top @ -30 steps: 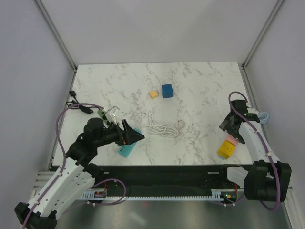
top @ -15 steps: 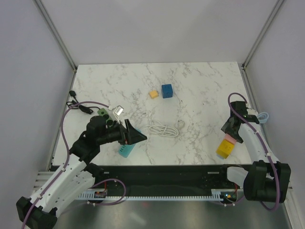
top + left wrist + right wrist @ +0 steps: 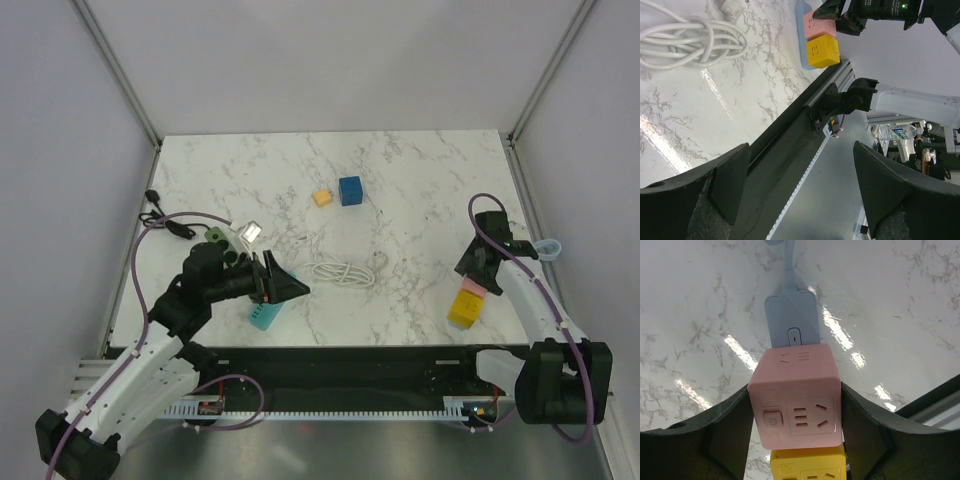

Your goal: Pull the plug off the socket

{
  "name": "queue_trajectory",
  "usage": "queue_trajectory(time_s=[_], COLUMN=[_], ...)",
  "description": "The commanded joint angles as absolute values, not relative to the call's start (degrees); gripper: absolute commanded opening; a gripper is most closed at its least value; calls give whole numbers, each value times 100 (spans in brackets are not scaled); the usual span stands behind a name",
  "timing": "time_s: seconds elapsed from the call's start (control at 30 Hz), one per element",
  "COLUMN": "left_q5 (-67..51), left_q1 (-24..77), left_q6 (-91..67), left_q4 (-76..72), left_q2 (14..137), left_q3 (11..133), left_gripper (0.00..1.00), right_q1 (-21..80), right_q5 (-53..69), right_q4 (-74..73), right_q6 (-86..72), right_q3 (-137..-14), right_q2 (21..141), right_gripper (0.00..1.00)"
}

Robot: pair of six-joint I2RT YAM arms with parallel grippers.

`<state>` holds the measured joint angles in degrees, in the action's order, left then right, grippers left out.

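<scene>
- Right gripper [image 3: 795,407]: fingers pressed against both flanks of the pink plug cube [image 3: 792,372], clenched on it.
- Location: the pink plug cube sits on the blue socket strip [image 3: 791,322], touching the yellow cube [image 3: 807,466], near the right front edge of the counter [image 3: 700,300].
- Left gripper [image 3: 800,150]: spread wide, holding nothing, well apart from the strip.
- Hazard: nothing pins the strip down, so a pull may lift the strip and yellow cube together, or the smooth sides may slip free.
</scene>
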<state>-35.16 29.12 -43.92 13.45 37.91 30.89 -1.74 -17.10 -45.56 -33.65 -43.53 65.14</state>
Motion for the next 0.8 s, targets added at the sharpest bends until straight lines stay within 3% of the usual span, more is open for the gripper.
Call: queue_trajectory(time_s=[0.0,0.43,0.77], left_q5=[-3727,-3893,-3824], left_q1=[2927,2936,3374], left_q6=[-4421,-4649,-4790], left_q4=[1081,669,264], left_q2=[3832,4183,4570], left_q3=[3059,2980,3023], left_gripper=[90,82,74], right_q1=[307,2318,2628], right_q5=[-686,-922,-1362], right_q4=[-3911,-3138,-2971], right_q6=[-3945,-4921,-4773], right_q3=[-4631,-5264,-5326], right_q2=[6504,7321,7954], right_gripper=[39,40,47])
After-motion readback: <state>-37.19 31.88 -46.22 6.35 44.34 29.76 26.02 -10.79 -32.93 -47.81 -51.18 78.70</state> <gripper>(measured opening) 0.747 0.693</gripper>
